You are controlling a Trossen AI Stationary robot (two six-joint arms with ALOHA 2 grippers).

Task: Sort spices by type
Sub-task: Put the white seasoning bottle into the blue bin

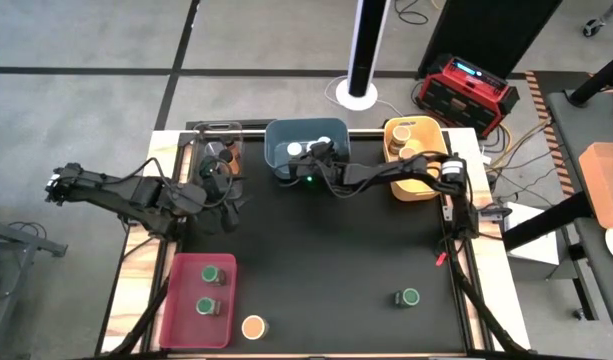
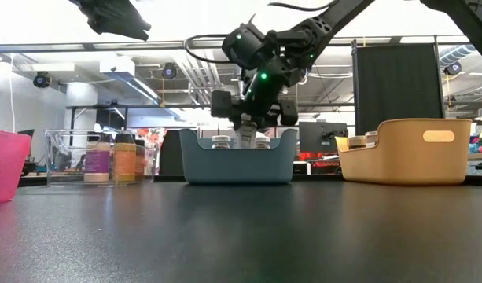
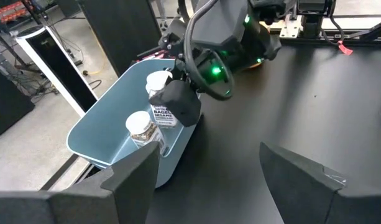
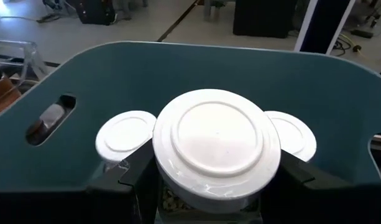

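My right gripper (image 1: pixel 311 160) reaches from the right over the blue bin (image 1: pixel 331 132) at the table's far edge, shut on a white-lidded spice jar (image 4: pixel 216 138). Two more white-lidded jars (image 4: pixel 125 135) stand in that bin. My left gripper (image 3: pixel 209 180) hangs open and holds nothing beside the clear bin (image 1: pixel 218 150), which holds dark-lidded jars. Two green-lidded jars (image 1: pixel 214 273) stand in the red bin (image 1: pixel 181 300). An orange-lidded jar (image 1: pixel 253 326) and a green-lidded jar (image 1: pixel 410 298) stand on the black mat. My right gripper pinches the jar's body just under its white lid (image 4: pixel 178 202) between its two fingers (image 3: pixel 178 104). The fingers point steeply down, tipped toward the table's far edge. The jar stands nearly upright, its labelled lower part (image 3: pixel 162 118) inside the blue bin; whether its base rests there is hidden.
A yellow bin (image 1: pixel 416 185) with tan-lidded jars stands at the far right, next to the blue bin. The mat's middle (image 1: pixel 326 260) is bare. A red box (image 1: pixel 466 90) and a white post (image 1: pixel 361 50) stand on the floor beyond the table.
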